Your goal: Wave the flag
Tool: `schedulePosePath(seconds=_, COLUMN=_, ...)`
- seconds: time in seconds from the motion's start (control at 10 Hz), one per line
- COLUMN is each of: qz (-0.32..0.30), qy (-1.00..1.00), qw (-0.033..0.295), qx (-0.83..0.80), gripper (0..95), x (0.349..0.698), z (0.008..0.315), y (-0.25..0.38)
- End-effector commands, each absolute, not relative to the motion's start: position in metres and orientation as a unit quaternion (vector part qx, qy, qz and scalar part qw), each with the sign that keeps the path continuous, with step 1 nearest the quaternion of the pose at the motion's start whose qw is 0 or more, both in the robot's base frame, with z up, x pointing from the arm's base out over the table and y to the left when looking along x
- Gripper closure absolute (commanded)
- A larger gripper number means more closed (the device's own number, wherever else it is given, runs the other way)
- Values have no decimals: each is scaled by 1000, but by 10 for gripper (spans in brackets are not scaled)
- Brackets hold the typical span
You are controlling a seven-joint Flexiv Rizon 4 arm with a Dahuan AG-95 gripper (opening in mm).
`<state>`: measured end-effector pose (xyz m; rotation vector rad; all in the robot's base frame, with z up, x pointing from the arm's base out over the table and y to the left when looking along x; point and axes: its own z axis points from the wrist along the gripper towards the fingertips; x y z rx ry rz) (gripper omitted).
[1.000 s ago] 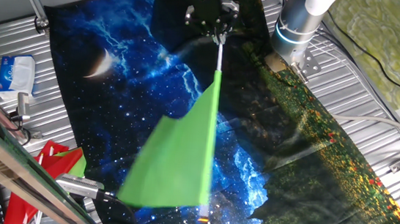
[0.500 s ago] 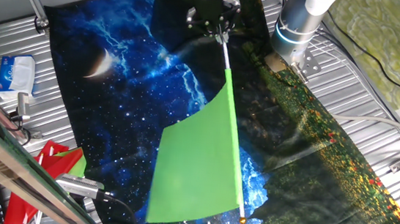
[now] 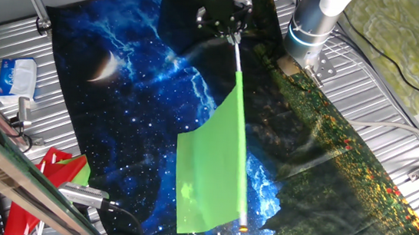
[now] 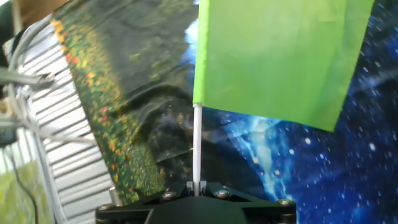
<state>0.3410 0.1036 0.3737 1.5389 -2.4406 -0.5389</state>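
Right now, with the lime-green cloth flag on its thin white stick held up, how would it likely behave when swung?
The lime-green cloth flag probably flops; its cloth hangs bowed. It is likely light: the gripper holds only the thin white stick end.

Down on the ribbed metal table (image 3: 396, 97), and a big starry blue mat (image 3: 135, 87) covers most of it, running from the upper left of the frame down to the lower middle! Its right-hand strip turns dark green with flecks of red and orange (image 3: 345, 154), reaching the lower right corner. At the left edge, a blue-and-white packet (image 3: 17, 77) lies on bare metal. Lower left, a red and green cloth (image 3: 61, 173) sits crumpled just beside the mat.
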Motion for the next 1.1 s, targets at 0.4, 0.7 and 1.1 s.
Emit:
schedulePosePath(seconds=0.4, qz=-131, qy=-977, qw=147, qx=76, gripper=950, x=336, z=369, y=97)
schedulePosePath(seconds=0.7, qz=-154, qy=-976, qw=154, qx=2, gripper=950, x=337, z=369, y=96)
schedulePosePath(seconds=1.1, qz=-159, qy=-976, qw=147, qx=-4, gripper=950, x=336, z=371, y=97)
